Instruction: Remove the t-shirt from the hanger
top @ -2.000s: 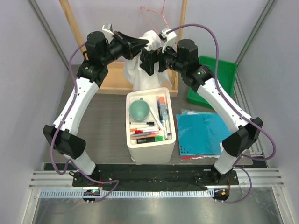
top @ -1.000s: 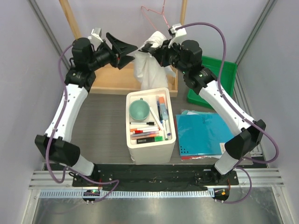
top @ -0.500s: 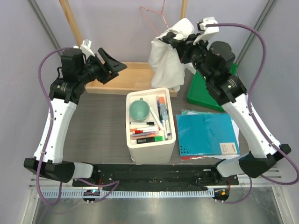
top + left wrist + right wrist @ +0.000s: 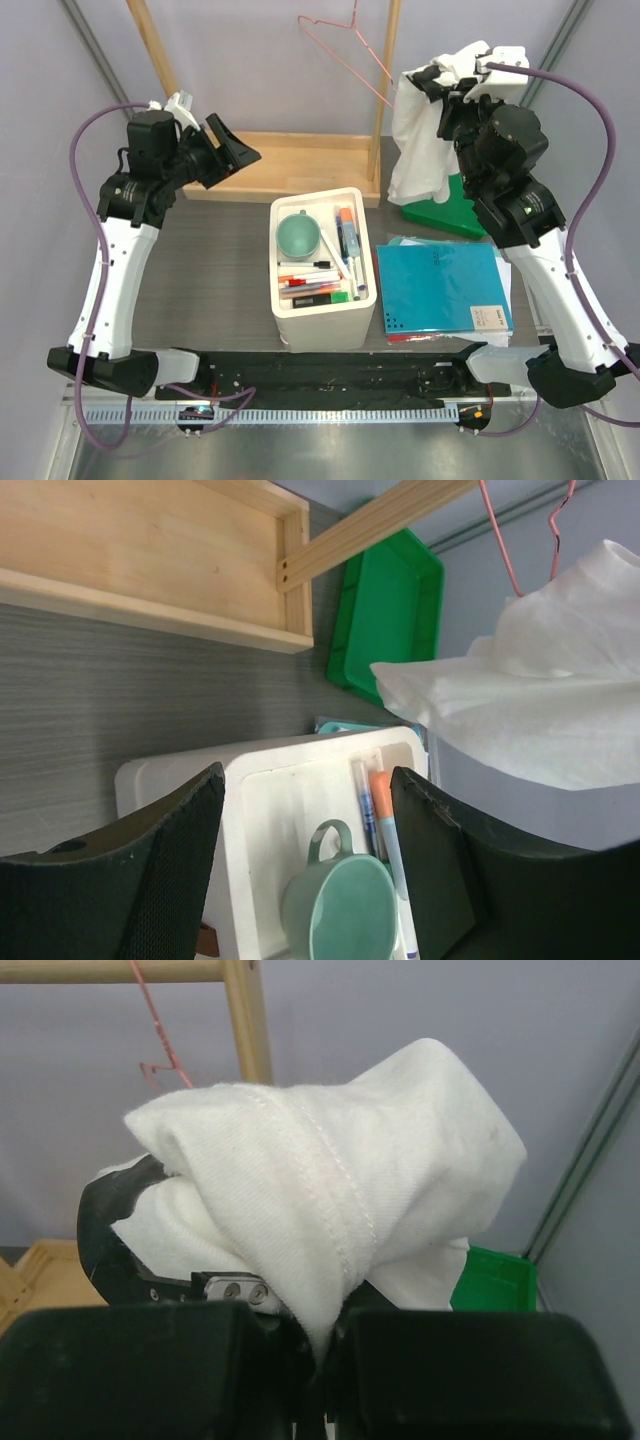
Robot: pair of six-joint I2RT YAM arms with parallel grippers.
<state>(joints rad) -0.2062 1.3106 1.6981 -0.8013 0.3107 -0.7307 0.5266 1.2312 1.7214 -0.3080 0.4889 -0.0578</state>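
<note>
The white t-shirt (image 4: 425,140) hangs bunched from my right gripper (image 4: 445,85), which is shut on a fold of it (image 4: 330,1160) high at the back right, above the green tray. The pink hanger (image 4: 340,50) hangs bare from the wooden rack, and its lower wire ends close to the shirt's left edge. In the right wrist view the hanger (image 4: 155,1020) shows behind the cloth. My left gripper (image 4: 228,150) is open and holds nothing, off to the left over the rack's base. In its own view the t-shirt (image 4: 540,710) and the hanger (image 4: 495,530) lie to the right.
A wooden rack with uprights (image 4: 385,90) and a base board (image 4: 290,160) stands at the back. A white box (image 4: 290,320) with a green mug (image 4: 298,236) and pens sits mid-table. A green tray (image 4: 455,215) and a blue folder (image 4: 440,285) lie at the right.
My right gripper has carried the t-shirt up and to the right, away from the hanger, which now shows bare. My left arm has drawn back to the left, its gripper now open.
</note>
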